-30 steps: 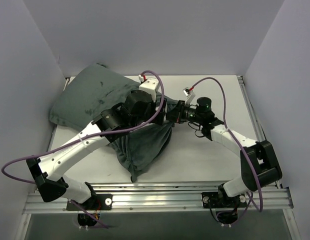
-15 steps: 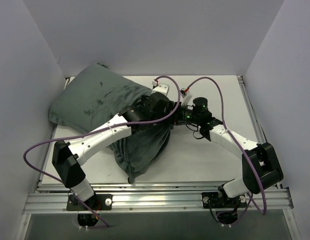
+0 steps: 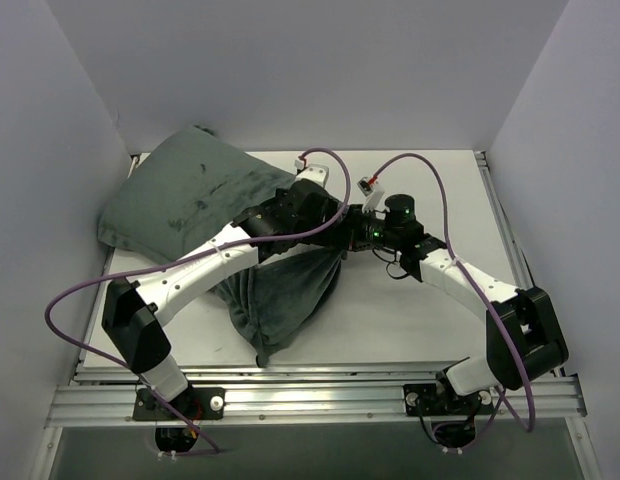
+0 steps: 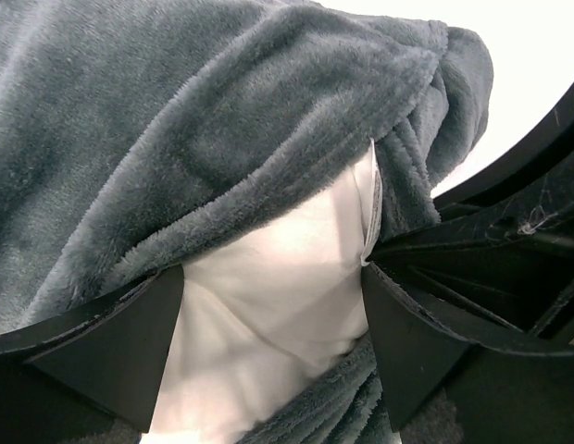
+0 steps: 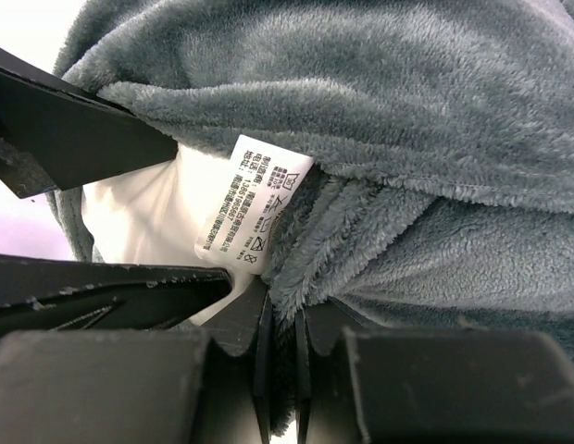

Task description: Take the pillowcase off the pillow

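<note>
My left tool [image 4: 273, 270] stands wide, straddling the bare white corner of the pillow [image 4: 287, 222] that peeks from the mouth of the pillowcase [image 4: 176, 120], straight ahead of it. My right tool [image 5: 281, 310], opposite on the right, is pinched tight on the grey hem beside the care label [image 5: 255, 208]. The stuffed bulk lies toward the far left of the surface [image 3: 410, 310], so I judge the pull runs along that line.

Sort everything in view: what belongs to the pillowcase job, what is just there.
Job: plush grey-green fabric pillowcase; plain white soft pillow showing at its opening; left gripper, open around the pillow; right gripper, shut on the pillowcase.
Just there: purple cables; white tabletop; aluminium front rail.
</note>
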